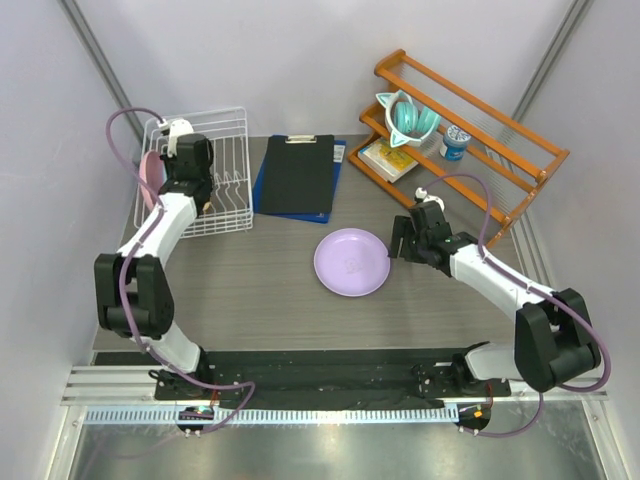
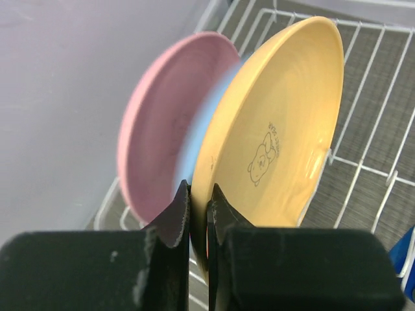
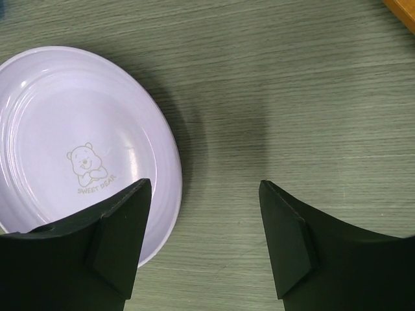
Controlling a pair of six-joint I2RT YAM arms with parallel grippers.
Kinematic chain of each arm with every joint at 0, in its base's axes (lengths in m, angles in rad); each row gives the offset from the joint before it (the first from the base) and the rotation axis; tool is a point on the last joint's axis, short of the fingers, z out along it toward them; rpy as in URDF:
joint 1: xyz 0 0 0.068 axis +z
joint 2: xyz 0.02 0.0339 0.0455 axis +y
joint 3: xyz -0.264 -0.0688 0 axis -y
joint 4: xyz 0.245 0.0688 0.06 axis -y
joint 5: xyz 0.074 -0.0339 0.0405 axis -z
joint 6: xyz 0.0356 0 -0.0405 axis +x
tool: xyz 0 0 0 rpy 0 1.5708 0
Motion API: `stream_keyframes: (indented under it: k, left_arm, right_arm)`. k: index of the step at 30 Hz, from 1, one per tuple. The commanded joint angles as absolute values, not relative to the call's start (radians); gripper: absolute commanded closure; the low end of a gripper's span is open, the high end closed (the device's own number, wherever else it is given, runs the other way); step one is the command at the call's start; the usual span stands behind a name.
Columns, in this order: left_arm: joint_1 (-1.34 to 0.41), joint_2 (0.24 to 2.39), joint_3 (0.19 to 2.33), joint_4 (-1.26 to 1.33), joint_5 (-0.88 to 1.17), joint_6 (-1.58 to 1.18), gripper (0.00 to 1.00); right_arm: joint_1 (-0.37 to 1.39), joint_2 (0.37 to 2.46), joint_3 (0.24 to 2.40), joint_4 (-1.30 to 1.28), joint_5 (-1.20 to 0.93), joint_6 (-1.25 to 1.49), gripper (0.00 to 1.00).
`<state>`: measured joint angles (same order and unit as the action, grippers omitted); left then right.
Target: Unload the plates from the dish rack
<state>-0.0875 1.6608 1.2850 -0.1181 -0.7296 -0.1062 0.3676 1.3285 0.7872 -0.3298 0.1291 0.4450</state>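
The white wire dish rack point(image 1: 226, 175) stands at the back left. In the left wrist view the orange plate point(image 2: 279, 129) stands on edge in the rack point(image 2: 379, 97), with the light blue plate point(image 2: 204, 123) and the pink plate point(image 2: 162, 123) behind it. My left gripper point(image 2: 198, 197) is shut on the orange plate's rim. The pink plate's edge point(image 1: 150, 178) shows in the top view beside my left gripper point(image 1: 190, 172). The lavender plate point(image 1: 351, 262) lies flat on the table, also in the right wrist view point(image 3: 78, 149). My right gripper point(image 3: 204, 194) is open and empty just right of it.
A black clipboard on a blue folder point(image 1: 298, 175) lies right of the rack. An orange wooden shelf rack point(image 1: 465, 125) at the back right holds a teal cup point(image 1: 408, 117), a small blue jar point(image 1: 455, 142) and a booklet point(image 1: 388, 158).
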Motion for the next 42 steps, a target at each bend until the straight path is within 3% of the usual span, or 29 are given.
stream_keyframes:
  k: [1,10,16,20,37,40,42]
  left_arm:
    - [-0.110,1.505,1.344,-0.089,-0.750,-0.118,1.00]
    - [-0.126,1.307,1.339,-0.305,-0.582,-0.254,1.00]
    - [-0.129,1.184,1.191,-0.344,-0.165,-0.486,1.00]
    - [-0.165,1.154,1.014,-0.250,0.055,-0.601,1.00]
    - [-0.383,1.088,0.868,-0.133,0.095,-0.703,1.00]
    - [-0.399,1.088,0.841,-0.120,0.090,-0.710,1.00]
    - [-0.406,1.094,0.830,-0.117,0.086,-0.710,1.00]
  right_arm:
    - [0.365,1.269,0.822,-0.325,0.143,0.422,0.27]
    - [0.364,1.215,0.870,-0.325,0.020,0.420,0.25]
    - [0.390,1.223,0.888,-0.161,-0.214,0.509,0.23]
    - [0.452,1.269,0.910,-0.030,-0.259,0.575,0.23]
    - [0.518,1.477,0.939,0.124,-0.304,0.655,0.23]
    - [0.520,1.493,0.945,0.124,-0.313,0.649,0.25]
    - [0.520,1.505,0.946,0.124,-0.324,0.647,0.49]
